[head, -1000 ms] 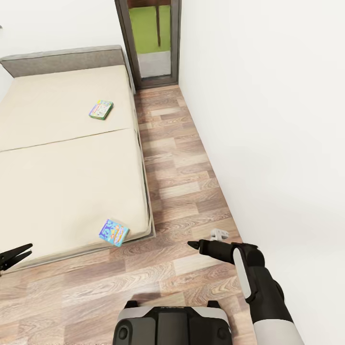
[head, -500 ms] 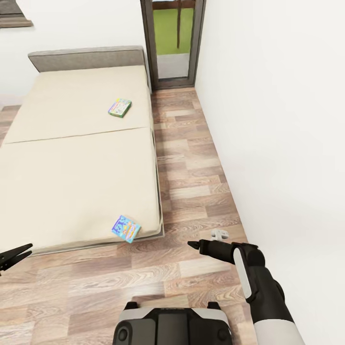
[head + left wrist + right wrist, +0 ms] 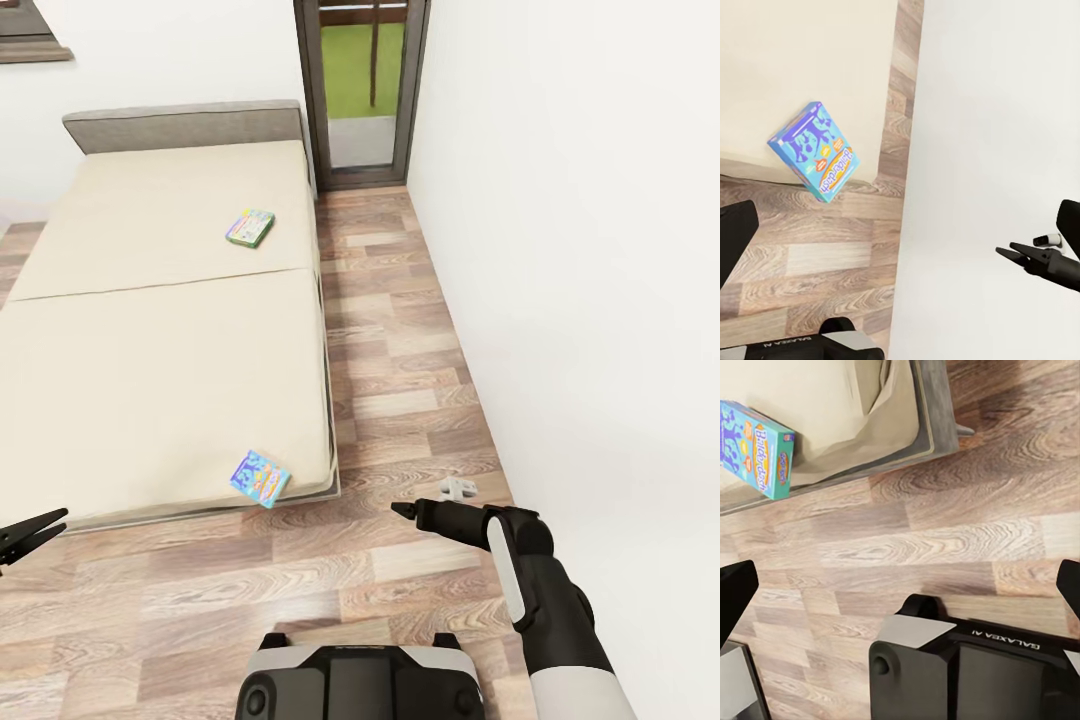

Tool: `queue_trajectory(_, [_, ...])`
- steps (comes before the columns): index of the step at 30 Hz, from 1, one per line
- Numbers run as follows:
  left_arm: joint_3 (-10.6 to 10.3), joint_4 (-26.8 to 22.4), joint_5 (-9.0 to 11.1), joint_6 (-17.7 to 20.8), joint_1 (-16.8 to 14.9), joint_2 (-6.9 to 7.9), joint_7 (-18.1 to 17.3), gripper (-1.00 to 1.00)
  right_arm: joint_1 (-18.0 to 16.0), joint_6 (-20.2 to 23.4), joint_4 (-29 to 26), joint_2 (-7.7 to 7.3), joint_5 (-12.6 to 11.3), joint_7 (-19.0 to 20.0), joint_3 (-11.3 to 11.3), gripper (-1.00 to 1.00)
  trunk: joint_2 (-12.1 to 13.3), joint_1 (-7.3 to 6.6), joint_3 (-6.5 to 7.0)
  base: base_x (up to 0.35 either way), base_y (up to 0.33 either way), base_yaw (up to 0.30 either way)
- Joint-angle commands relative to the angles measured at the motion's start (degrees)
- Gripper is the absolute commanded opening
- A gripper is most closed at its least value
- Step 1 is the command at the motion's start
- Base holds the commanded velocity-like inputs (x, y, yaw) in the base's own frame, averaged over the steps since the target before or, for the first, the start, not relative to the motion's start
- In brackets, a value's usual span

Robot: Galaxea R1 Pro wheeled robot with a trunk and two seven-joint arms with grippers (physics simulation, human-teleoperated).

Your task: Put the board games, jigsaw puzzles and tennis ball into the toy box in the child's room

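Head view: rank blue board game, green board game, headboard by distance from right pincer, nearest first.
From the right pincer:
1. Blue board game, at the bed's near corner, overhanging the edge.
2. Green board game, farther up the mattress.
3. Headboard, at the bed's far end.

Matt beige cloth bed (image 3: 150, 340); wood-plank floor (image 3: 400, 360), perhaps satin
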Motion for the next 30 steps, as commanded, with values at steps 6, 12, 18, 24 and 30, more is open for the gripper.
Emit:
queue_trajectory(6, [0.11,-0.02,-0.29,0.60,-0.04,0.04,-0.35,1.00,-0.04,0.31,-0.09,0.12,-0.16,0.12,-0.13,1.00,-0.09,0.03,-0.01,0.000,-0.003,0.000])
queue_trajectory(12, [0.09,-0.02,-0.29,0.60,-0.04,0.06,-0.35,1.00,-0.04,0.32,-0.33,0.22,-0.16,0.19,-0.11,1.00,-0.09,0.03,0.43,0.000,0.000,0.000])
queue_trajectory(18, [0.14,-0.18,-0.29,0.60,0.01,0.06,-0.35,1.00,-0.04,0.55,-1.45,0.32,-0.16,0.21,-0.05,1.00,-0.09,0.03,0.97,0.000,0.000,0.000])
queue_trajectory(24, [0.11,-0.28,-0.29,0.54,0.04,0.06,-0.35,1.00,-0.04,0.94,-4.38,0.39,-0.16,0.46,-0.04,1.00,-0.09,0.03,1.53,0.000,0.000,0.000])
queue_trajectory(30, [0.07,-0.42,-0.29,0.52,0.05,-0.01,-0.35,1.00,-0.07,1.05,-5.43,0.42,-0.16,1.41,0.02,1.00,-0.09,0.03,2.10,0.000,0.000,0.000])
